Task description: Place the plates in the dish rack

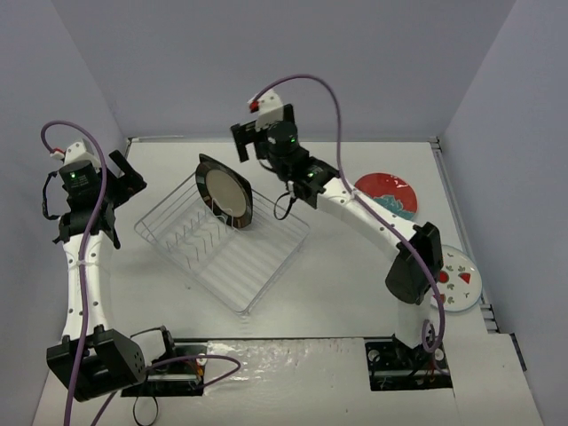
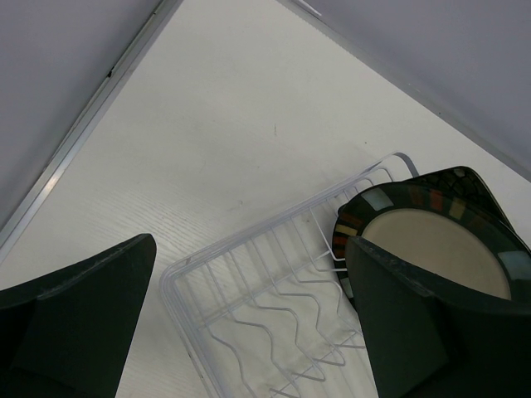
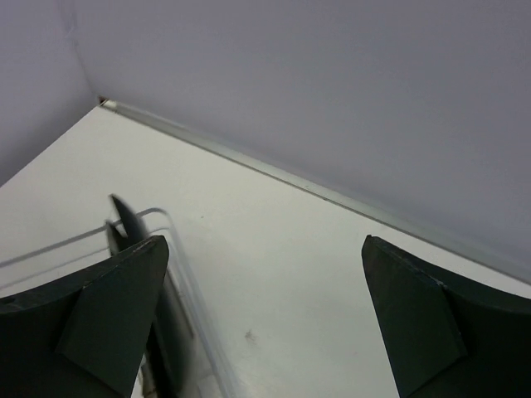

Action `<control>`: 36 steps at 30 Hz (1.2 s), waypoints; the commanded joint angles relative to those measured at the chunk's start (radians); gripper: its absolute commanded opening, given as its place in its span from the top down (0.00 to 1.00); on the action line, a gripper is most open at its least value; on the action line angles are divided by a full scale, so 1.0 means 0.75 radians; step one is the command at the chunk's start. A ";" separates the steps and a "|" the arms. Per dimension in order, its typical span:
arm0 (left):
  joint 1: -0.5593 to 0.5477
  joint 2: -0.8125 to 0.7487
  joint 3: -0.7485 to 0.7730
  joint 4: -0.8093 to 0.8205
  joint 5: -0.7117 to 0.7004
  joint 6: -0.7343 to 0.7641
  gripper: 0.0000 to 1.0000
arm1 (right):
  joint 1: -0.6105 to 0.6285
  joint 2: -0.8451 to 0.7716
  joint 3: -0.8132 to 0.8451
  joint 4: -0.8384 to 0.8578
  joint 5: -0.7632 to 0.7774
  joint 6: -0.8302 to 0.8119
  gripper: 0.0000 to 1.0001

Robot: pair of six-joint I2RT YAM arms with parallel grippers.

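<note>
Currently your striped-rim plate point(image 1: 224, 189) stands on edge at the far end of the dish rack point(image 1: 232, 266); the red-and-teal plate point(image 1: 392, 188), partly behind your right arm point(image 1: 373, 217), and the white plate point(image 1: 460, 277) lie on the table point(image 1: 337, 284). Left gripper point(image 2: 249, 265) and right gripper point(image 3: 265, 257) both gape wide, holding nothing

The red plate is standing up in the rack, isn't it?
No. The beige plate with the striped rim stands in the dish rack. The red plate lies flat on the table, as the top external view shows.
</note>
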 commanded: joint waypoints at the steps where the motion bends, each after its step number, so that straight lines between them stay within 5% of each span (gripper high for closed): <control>1: 0.010 -0.041 -0.001 0.120 0.020 -0.007 0.03 | -0.290 -0.227 -0.118 -0.022 0.009 0.333 0.00; 6: 0.012 -0.046 -0.024 0.153 0.041 -0.005 0.03 | -0.619 -0.425 -0.423 -0.032 -0.223 0.640 0.00; 16: 0.025 -0.017 -0.039 0.205 0.089 -0.019 0.03 | -1.277 -0.508 -0.830 -0.080 -0.559 0.811 0.00; 26: 0.025 -0.015 -0.033 0.191 0.079 -0.005 0.03 | -1.590 -0.288 -0.990 0.040 -0.807 0.882 0.00; 36: 0.026 -0.022 -0.037 0.190 0.062 -0.001 0.03 | -1.663 -0.162 -1.072 0.170 -1.035 0.878 0.00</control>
